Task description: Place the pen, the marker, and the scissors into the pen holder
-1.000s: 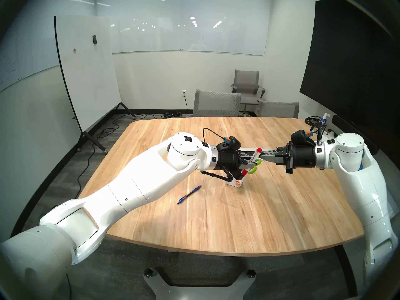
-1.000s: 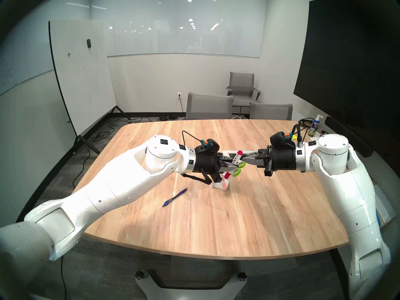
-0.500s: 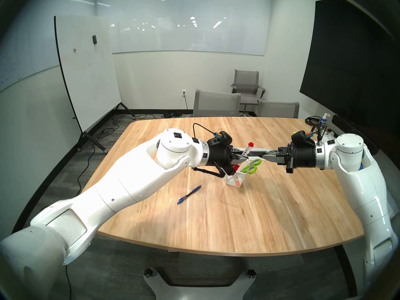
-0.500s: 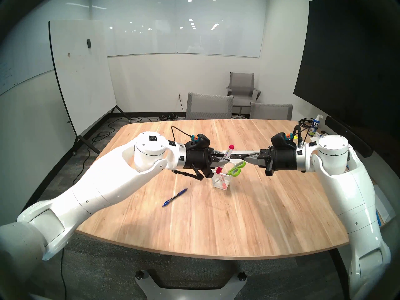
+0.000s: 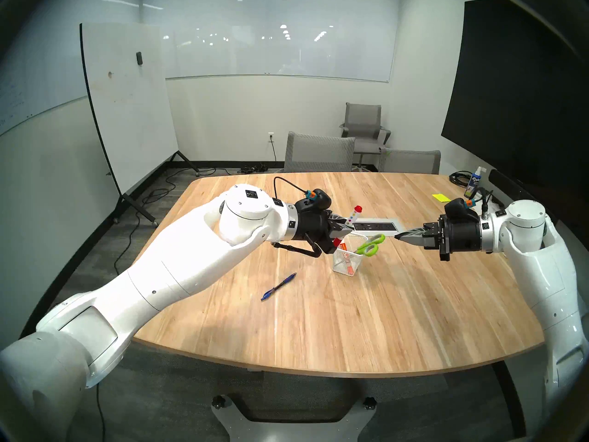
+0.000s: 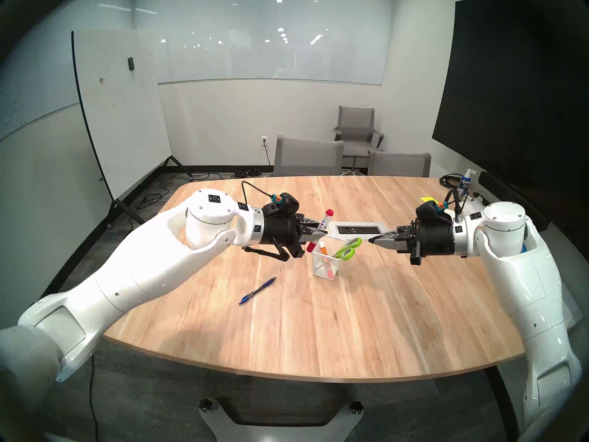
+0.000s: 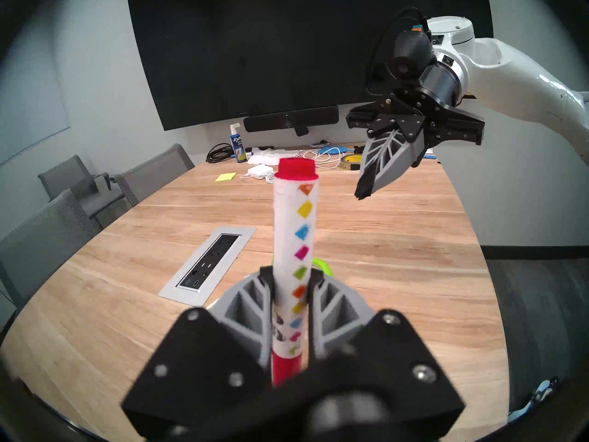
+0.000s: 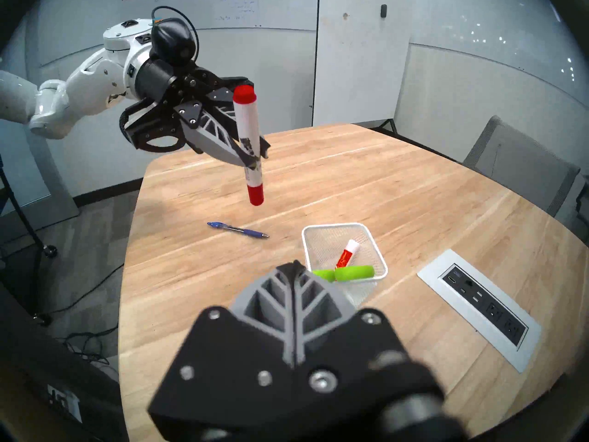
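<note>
At frame centre, the left gripper pinches the marker above the holder — right gripper pressed together, empty.

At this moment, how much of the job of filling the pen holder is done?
Done: the scissors stand in the pen holder, green handles sticking out. A smaller orange-and-white stick also lies inside. In hand: the left gripper grips the marker upright, off to the holder's side, not yet in. Left: the pen lies untouched on the table. The right gripper is shut and empty.
</note>
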Available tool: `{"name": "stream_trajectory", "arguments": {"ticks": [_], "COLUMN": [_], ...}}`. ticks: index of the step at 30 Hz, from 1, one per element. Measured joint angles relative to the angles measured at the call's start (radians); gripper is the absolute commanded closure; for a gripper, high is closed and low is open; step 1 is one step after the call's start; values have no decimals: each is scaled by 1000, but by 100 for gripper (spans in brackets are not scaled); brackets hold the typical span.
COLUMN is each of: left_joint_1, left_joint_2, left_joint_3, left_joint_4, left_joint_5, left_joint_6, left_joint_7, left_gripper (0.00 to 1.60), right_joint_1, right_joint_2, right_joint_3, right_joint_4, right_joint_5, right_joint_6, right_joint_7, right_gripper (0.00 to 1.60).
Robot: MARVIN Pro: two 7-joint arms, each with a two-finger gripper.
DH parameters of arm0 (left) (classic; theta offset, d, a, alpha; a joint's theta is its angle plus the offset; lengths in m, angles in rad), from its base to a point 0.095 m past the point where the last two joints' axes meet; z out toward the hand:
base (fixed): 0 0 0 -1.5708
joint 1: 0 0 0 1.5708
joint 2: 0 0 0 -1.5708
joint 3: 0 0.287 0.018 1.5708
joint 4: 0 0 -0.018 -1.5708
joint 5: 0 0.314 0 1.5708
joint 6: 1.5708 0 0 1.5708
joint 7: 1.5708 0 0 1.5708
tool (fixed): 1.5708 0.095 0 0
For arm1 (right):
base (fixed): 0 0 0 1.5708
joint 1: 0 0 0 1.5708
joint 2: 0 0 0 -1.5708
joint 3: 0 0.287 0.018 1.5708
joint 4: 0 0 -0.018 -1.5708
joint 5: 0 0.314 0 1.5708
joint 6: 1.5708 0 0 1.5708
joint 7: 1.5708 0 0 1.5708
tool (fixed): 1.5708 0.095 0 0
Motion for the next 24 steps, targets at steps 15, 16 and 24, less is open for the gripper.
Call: {"name": "stream_trajectory", "arguments": {"ticks": [15, 16, 24], "left_joint_1": [-53, -57, -67], "left_joint_2": [-32, -33, -36], "left_joint_3": [2, 2, 0], "left_joint_4": [33, 36, 34], "left_joint_5": [1, 2, 6], "left_joint_6": [24, 25, 26], "left_joint_7": [-31, -33, -37], "left_gripper": [160, 160, 160], "right_joint_1": [-25, -25, -25], "right_joint_2": [28, 28, 27], "right_joint_3": [22, 21, 15], "right_joint_4": [116, 121, 131], "right_joint_5": [-2, -3, -10], "right_joint_6": [-75, -80, -95], "right_joint_7": [77, 80, 87], "right_gripper": [160, 160, 160]}}
